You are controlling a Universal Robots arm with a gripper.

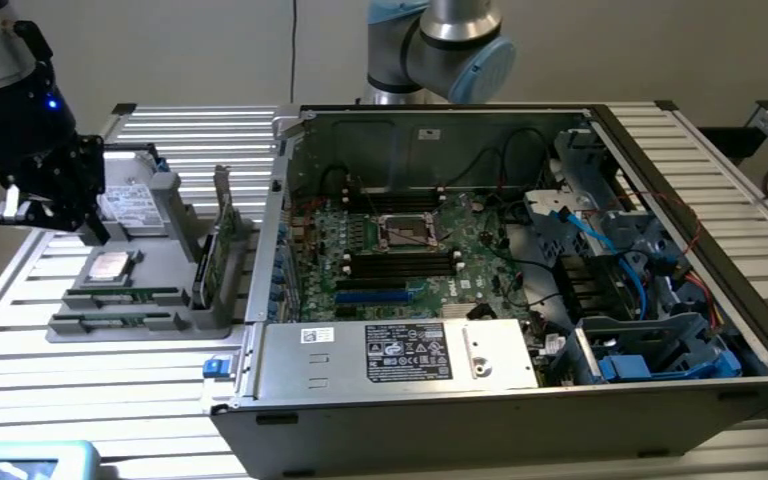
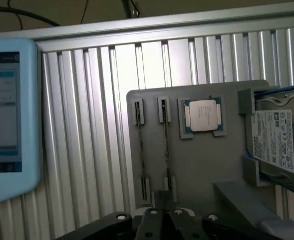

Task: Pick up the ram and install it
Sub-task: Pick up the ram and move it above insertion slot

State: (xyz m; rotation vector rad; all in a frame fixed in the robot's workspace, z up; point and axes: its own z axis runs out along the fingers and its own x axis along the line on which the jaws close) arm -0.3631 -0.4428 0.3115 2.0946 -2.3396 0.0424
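Observation:
Two ram sticks stand on edge in slots of a grey holder tray [image 1: 157, 325] on the table at the exterior view's left. One stick [image 1: 127, 297] [image 2: 165, 150] lies beside the other [image 1: 115, 321] [image 2: 141, 152]; both are thin, dark and green. My gripper [image 1: 57, 222] hangs above the tray, in line with the sticks and near their ends, with nothing seen in it. In the wrist view the gripper's black body [image 2: 161, 222] sits at the frame's edge next to the sticks' ends. The open computer case [image 1: 518, 380] shows its motherboard [image 1: 398, 250] with dark memory slots [image 1: 398, 262].
The tray also carries a silver processor chip [image 1: 108, 265] [image 2: 203, 115], a hard drive [image 1: 131, 200] [image 2: 279, 140] and an upright green expansion card [image 1: 224, 240]. A light-blue screen device [image 2: 7, 115] [image 1: 17, 462] lies beside the tray. Cables and blue drive bays [image 1: 651, 340] crowd the case's right side.

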